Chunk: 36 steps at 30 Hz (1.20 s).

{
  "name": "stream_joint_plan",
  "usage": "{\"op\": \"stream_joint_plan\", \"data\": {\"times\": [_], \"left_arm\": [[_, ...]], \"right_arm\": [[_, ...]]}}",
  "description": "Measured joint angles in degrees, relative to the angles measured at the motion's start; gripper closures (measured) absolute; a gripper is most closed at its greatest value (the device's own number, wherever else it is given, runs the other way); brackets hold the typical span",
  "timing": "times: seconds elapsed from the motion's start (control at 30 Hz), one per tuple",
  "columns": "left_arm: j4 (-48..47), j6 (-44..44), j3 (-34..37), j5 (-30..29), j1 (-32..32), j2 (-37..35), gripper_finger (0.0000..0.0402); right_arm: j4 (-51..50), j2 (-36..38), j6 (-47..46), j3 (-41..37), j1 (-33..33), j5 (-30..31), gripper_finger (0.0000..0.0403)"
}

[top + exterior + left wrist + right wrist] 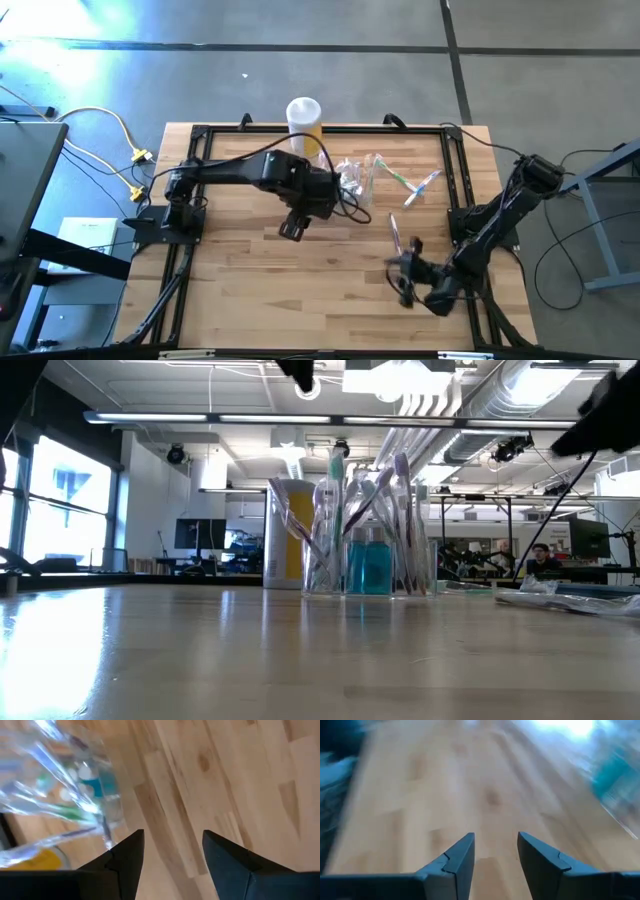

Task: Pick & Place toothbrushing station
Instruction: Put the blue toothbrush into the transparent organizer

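One toothbrushing station (pixel 368 538), a clear, roughly boxy plastic holder, stands upright at the back middle of the pale wooden plank surface (pixel 300 290); in the low view it holds several toothbrushes leaning in different directions, their exact count hard to tell through the glare, with something blue-green behind its walls; one yellow canister (pixel 304 120) with a white lid stands just behind it; three loose toothbrushes (pixel 415 187) lie flat on the right arm's side. Two dark arms; the left gripper (pixel 172 855) hangs above the bare wood right next to the station, its fingers spread apart and gripping nothing; the right gripper (pixel 495 857) is near the front right of the surface, well apart from the station, its fingers also parted and empty; its wrist picture is smeared, so only wood grain and a blue-green blur can be made out.
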State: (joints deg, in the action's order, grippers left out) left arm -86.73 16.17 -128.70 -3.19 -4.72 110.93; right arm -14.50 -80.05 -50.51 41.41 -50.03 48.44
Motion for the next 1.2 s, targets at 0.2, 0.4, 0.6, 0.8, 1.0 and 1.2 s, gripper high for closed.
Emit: {"op": "stream_joint_plan", "data": {"times": [0.2, 0.4, 0.6, 0.8, 1.0, 1.2], "left_arm": [[-0.9, -1.9, 9.2, 1.3, 2.0, -1.5, 0.0207], [4.9, -5.1, 26.8, 1.3, 2.9, -11.4, 0.0207], [23.0, -4.6, 49.5, 1.0, 4.9, -28.9, 0.0207], [50.1, -4.1, 70.2, 0.6, 9.4, -42.7, 0.0207], [67.7, -5.1, 82.7, 1.1, 12.9, -45.7, 0.0207], [73.8, -5.9, 86.4, 1.1, 13.7, -44.2, 0.0207]], "right_arm": [[-23.4, 0.0, -27.7, 0.0, 7.6, -10.9, 0.0261], [-43.8, 2.5, -45.6, 0.0, 17.6, -21.5, 0.0261], [-48.7, 8.2, -42.5, 0.0, 30.4, -26.9, 0.0261], [-48.7, 15.3, -33.4, 0.0, 47.0, -29.4, 0.0261], [-47.0, 17.0, -25.5, 0.0, 67.3, -35.5, 0.0261], [-38.6, 13.7, -19.6, 0.0, 84.8, -40.8, 0.0261]]}}
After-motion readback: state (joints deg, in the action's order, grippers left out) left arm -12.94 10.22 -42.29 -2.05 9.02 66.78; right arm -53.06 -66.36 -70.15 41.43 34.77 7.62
